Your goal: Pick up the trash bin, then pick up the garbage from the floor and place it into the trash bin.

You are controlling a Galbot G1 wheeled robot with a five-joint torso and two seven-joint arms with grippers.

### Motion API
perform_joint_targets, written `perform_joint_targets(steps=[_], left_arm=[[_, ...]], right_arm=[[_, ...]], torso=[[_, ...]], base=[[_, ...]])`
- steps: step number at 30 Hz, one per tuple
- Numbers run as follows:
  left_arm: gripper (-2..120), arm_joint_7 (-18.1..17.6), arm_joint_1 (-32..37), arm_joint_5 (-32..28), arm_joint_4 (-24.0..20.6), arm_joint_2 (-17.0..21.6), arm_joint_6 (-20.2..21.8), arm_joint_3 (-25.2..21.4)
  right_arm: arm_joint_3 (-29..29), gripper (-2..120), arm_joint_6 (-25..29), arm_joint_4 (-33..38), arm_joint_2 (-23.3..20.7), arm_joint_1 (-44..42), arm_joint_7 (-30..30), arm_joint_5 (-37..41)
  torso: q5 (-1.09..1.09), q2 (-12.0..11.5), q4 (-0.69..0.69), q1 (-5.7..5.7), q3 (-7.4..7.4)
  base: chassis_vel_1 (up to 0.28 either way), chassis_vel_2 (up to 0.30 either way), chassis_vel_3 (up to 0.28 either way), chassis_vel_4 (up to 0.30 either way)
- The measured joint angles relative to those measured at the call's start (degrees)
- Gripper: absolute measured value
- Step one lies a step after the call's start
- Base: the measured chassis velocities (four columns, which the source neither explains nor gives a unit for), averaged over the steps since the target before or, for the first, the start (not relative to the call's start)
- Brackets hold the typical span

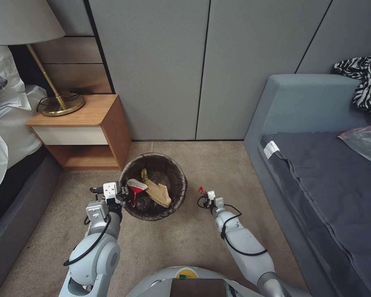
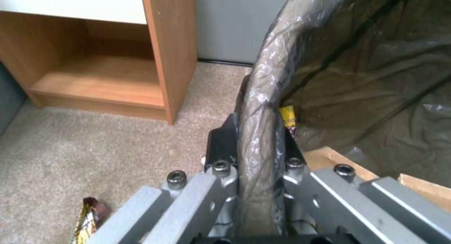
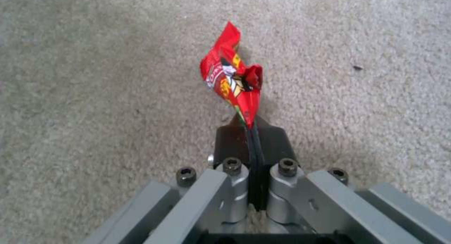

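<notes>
We see beige carpet below the lined trash bin held up by our left gripper beside a wooden nightstand, a sofa to our right, and a snack wrapper lying nearby.

Muted greys and beige, broken by small spots of red and yellow.
The carpet is beige; the wall panels are pale grey with dark seams. The trash bin wears a dark brown, translucent liner, and inside it lie a tan paper bag, a red-and-white cup and a yellow wrapper. The red wrapper carries white, yellow and black print. The bedside cabinet is orange-brown wood with a white drawer front; the lamp has a brass stem and base and an off-white shade. The sofa is blue-grey with a charcoal cushion, and a black-and-white zebra-striped cloth lies on it. The bedding is white. Both arms are silver-grey with black cables.
</notes>
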Motion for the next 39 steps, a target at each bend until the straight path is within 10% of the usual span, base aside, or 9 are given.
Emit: perform_joint_targets(steps=[8, 21, 29, 39], left_arm=[[4, 0.0, -0.2, -0.1, 0.2, 0.2, 0.1, -0.3], [4, 0.0, -0.5, -0.2, 1.0, 0.1, 0.1, 0.2], [4, -0.1, -0.5, -1.1, 1.0, 0.5, 0.5, 0.5], [4, -0.2, -0.5, -2.4, 0.7, 0.6, 1.6, 1.3]], right_arm=[[0.5, 0, 3.3, 4.4, -0.4, -1.6, 2.5, -1.9], [4.0, 0, 12.0, 35.4, -3.2, -12.3, 5.8, -4.0], [3.6, 0, 24.0, 50.4, -4.4, -15.9, -9.1, -3.3], [-2.9, 0, 23.0, 59.9, -8.5, -17.5, -15.5, 0.1]], torso=[[-0.01, 0.0, 0.00, 0.00, 0.00], [-0.01, 0.0, -0.01, 0.00, 0.00], [-0.01, 0.0, 0.00, 0.00, 0.00], [-0.01, 0.0, 0.00, 0.00, 0.00]], base=[[0.000, 0.000, 0.000, 0.000], [0.000, 0.000, 0.000, 0.000], [0.000, 0.000, 0.000, 0.000], [0.000, 0.000, 0.000, 0.000]])
